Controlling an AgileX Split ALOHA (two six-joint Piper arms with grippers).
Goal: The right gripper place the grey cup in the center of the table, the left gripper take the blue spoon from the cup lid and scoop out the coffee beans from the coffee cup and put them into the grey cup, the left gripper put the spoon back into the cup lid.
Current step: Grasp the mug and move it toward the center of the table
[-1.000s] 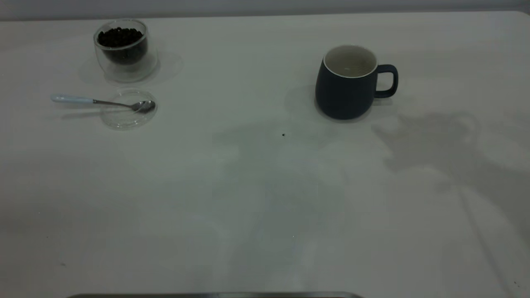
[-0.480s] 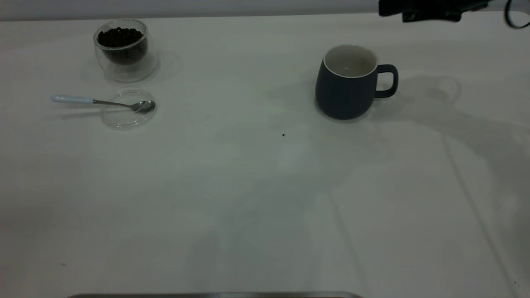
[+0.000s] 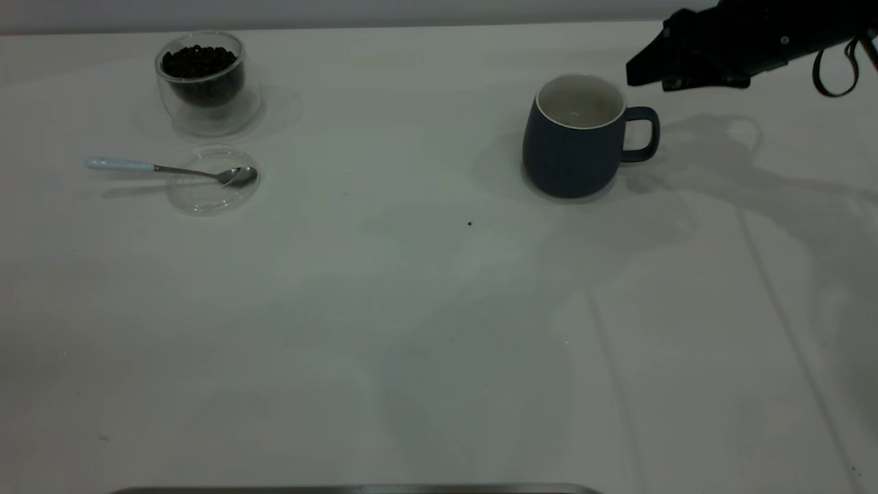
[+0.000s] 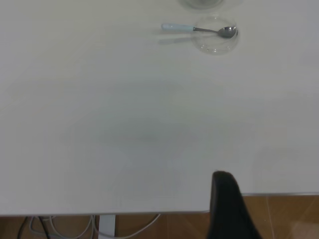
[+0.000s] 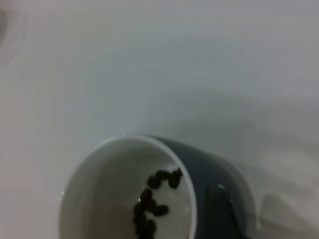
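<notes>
The grey cup [image 3: 576, 147] stands upright on the table [image 3: 411, 309] at the back right, its handle pointing right. In the right wrist view the cup [image 5: 219, 194] holds several coffee beans [image 5: 149, 206]. My right gripper [image 3: 638, 74] hovers just above and right of the cup's handle, apart from it. The coffee cup [image 3: 206, 86] with a heap of coffee beans [image 3: 199, 62] stands at the back left. The blue spoon [image 3: 171, 169] lies with its bowl in the cup lid [image 3: 212, 185] in front of it. My left gripper [image 4: 225, 199] is far from the spoon [image 4: 199, 29], over the table's edge.
A single dark speck [image 3: 469, 223] lies on the table left of and in front of the grey cup. A dark strip [image 3: 357, 489] runs along the near edge. In the left wrist view, cables [image 4: 124, 226] and floor show beyond the table edge.
My right arm has come into view at the top right and moved down and left toward the grey cup's handle. The cup, spoon, lid and coffee cup have not moved.
</notes>
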